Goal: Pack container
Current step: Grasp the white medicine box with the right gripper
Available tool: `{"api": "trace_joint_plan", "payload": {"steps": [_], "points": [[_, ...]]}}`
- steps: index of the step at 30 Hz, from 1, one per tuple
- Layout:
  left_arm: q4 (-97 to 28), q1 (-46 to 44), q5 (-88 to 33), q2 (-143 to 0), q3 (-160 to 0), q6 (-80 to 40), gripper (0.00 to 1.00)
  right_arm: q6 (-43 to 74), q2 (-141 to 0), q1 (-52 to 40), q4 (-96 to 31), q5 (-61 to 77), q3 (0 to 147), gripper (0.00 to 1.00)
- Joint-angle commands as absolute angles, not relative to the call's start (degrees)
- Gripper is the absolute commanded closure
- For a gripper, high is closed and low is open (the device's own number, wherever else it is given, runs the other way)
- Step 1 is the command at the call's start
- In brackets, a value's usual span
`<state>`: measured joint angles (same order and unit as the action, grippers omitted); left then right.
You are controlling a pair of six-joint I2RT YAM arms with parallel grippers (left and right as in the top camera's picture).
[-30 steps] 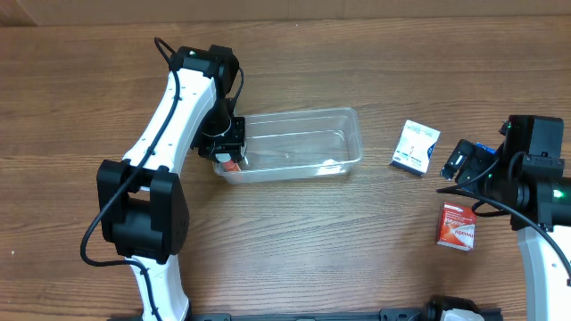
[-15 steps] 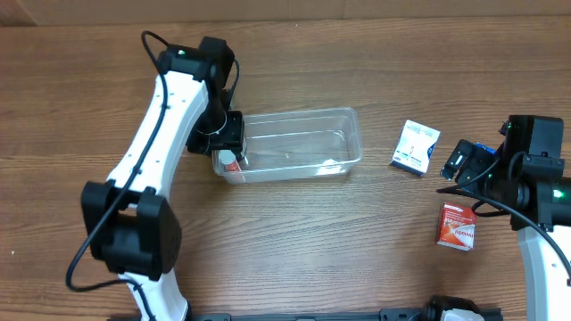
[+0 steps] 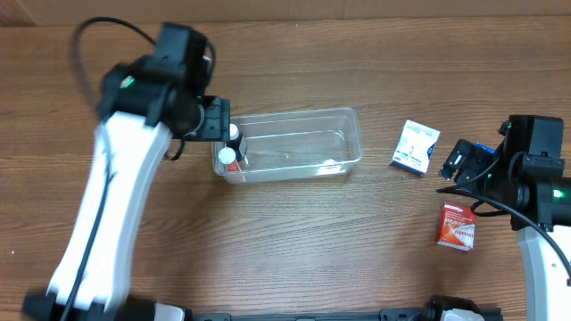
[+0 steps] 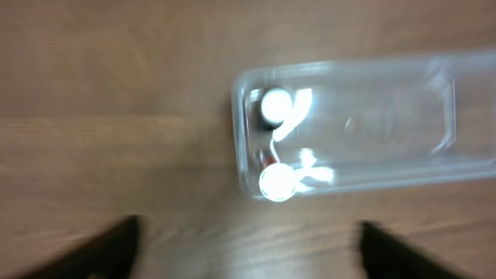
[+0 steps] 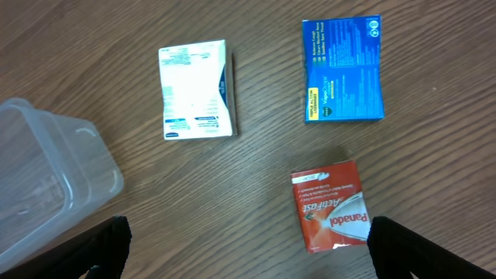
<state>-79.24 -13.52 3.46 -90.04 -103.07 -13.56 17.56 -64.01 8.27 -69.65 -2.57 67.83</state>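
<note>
**Container on the wooden table, with both grippers spread and empty**

Container (image 3: 303, 143), a clear rectangular plastic tub with rounded corners and a rim, lay with its long side running left to right on the wooden table (image 3: 312, 241), at the centre. Two small white-capped bottles stood at its left end, one bottle (image 3: 234, 132) toward the far wall and the other bottle (image 3: 227, 156) toward the near wall. The rest of the tub floor was bare. In the left wrist view the container (image 4: 387, 124) and both caps (image 4: 274, 105) (image 4: 279, 182) were blurred, so no labels could be read.

The left gripper (image 3: 217, 119) hung above the tub's left end, and its arm was smeared in the overhead view. In the left wrist view the left gripper (image 4: 248, 225) had its dark fingers (image 4: 108, 248) set wide apart with nothing between them.

The right gripper (image 3: 459, 165) hung over the right part of the table, well apart from the tub. In its own wrist view the right gripper (image 5: 252, 232) was likewise spread wide and empty, with a corner of the container (image 5: 46, 178) at the left edge.

Three small boxes lay flat on the table to the right of the tub. A white box (image 3: 416, 147) (image 5: 195, 90) was the closest to it, a blue box (image 5: 343, 68) lay farther right, and a red Panadol box (image 3: 456, 226) (image 5: 333, 205) lay nearer than both. None of the boxes touched.
</note>
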Motion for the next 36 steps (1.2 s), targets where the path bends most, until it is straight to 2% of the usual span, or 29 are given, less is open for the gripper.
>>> {"api": "trace_joint_plan", "payload": {"steps": [1, 8, 13, 18, 27, 36], "points": [[-77.5, -12.7, 6.6, -83.0, -103.8, -14.0, 0.0, 17.6, -64.7, 8.4, -69.6, 0.2, 71.8, 0.0], [-77.7, -7.8, 6.6, -81.7, -103.7, -15.1, 0.0, 16.1, -78.1, 8.3, -76.9, 0.2, 88.0, 0.0], [-76.8, -0.3, 2.5, -81.8, -103.7, -15.9, 0.0, 15.0, -90.0, 6.1, -79.8, 0.1, 97.4, 0.0], [-77.9, 4.4, 0.0, -82.2, -103.7, -15.2, 0.0, 16.6, -100.3, 4.6, -77.2, 0.2, 98.3, 0.0], [-79.3, 4.5, -0.1, -84.1, -103.5, -14.1, 0.0, 18.9, -115.8, 1.1, -74.6, -1.6, 98.3, 0.0], [-80.4, 4.5, 0.0, -86.5, -103.3, -14.1, 0.0, 21.5, -121.3, 0.1, -72.7, -2.9, 98.3, 0.0]]}}
